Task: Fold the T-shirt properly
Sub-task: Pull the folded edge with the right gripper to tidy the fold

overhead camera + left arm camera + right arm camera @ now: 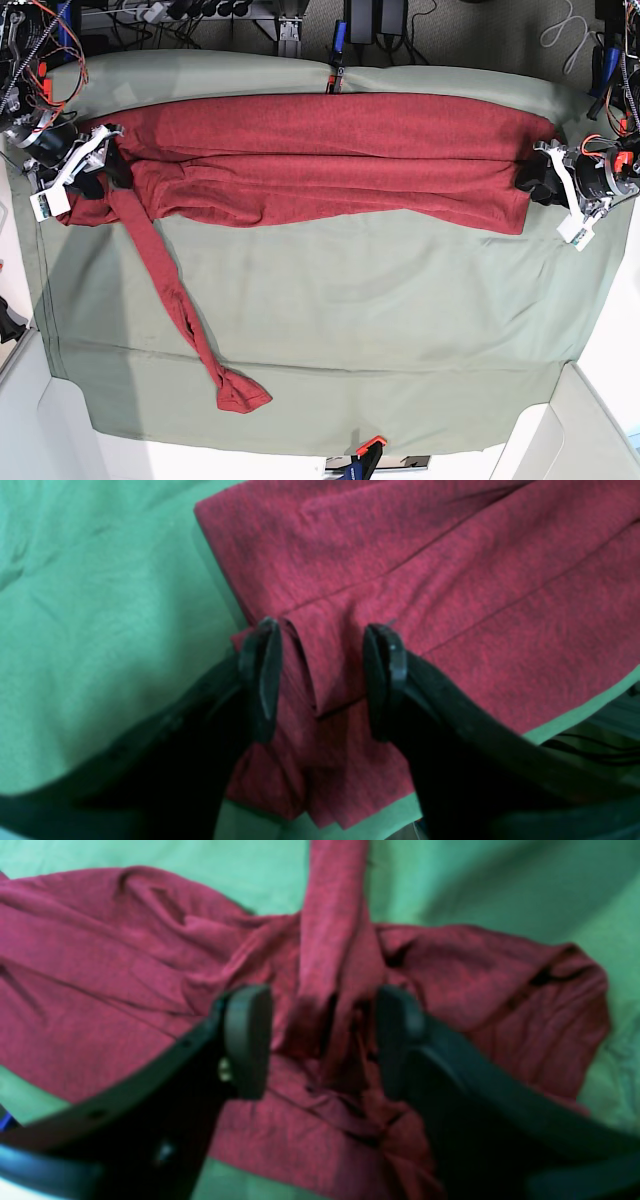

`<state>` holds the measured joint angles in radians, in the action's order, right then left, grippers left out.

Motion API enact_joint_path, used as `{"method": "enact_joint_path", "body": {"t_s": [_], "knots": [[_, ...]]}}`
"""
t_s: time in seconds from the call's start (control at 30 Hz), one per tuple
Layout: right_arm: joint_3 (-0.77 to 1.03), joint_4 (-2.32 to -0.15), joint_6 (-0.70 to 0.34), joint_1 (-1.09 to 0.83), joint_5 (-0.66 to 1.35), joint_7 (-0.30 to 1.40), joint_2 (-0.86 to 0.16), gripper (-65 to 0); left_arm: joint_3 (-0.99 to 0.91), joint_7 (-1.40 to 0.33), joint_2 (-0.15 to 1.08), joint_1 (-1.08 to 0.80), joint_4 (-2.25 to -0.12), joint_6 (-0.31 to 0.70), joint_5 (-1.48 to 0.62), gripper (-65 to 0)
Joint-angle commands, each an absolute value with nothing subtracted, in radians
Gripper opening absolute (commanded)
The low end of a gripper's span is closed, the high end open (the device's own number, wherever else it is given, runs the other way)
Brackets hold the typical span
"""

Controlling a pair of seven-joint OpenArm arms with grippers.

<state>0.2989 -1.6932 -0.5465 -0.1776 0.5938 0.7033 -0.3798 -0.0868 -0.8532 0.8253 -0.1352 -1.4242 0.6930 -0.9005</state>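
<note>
The dark red T-shirt [330, 160] lies as a long folded band across the far half of the table, and one long sleeve [170, 300] trails toward the front edge. At the band's right end in the base view, my left gripper [325, 630] is open, its fingers standing either side of a folded edge of the T-shirt [425, 580] without pinching it. My right gripper [322, 1000] is open at the other end, over bunched cloth of the T-shirt [125, 965] where the sleeve starts. In the base view the left gripper [540, 180] and right gripper [100, 160] sit at opposite ends.
A sage-green table cloth [380, 320] covers the table. Cables and electronics [200, 15] crowd the far edge. An orange clamp [370, 445] sits at the front edge. The cloth's right edge in the base view runs close to the left gripper.
</note>
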Motion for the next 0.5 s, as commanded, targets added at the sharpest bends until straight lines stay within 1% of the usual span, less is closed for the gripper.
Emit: {"method": "enact_joint_path", "body": {"t_s": [0.0,0.17,0.3,0.37,0.47], "knots": [[0.308,-1.709,-0.542,-0.165,0.599,0.667,-0.396,-31.6,-0.099,-0.842,0.85,-0.122,-1.436,0.698,-0.925,-35.5],[0.308,-1.709,-0.511,-0.093,0.579,0.628,-0.395,-31.6,-0.099,-0.847,0.85,-0.122,-1.436,0.698,-0.94,-35.5],[0.306,-1.696,-0.496,0.012,0.51,0.628,-0.357,-31.6,-0.099,-0.885,0.85,-0.122,-1.436,0.698,-0.947,-35.5],[0.299,-1.652,-0.489,0.071,0.484,0.619,-0.333,-31.6,-0.099,-0.892,0.85,-0.122,-1.436,0.698,-0.948,-35.5],[0.279,-1.525,-0.489,0.175,0.424,0.562,-0.289,-31.6,-0.099,-0.891,0.85,-0.122,-1.436,0.698,-0.948,-35.5]]}}
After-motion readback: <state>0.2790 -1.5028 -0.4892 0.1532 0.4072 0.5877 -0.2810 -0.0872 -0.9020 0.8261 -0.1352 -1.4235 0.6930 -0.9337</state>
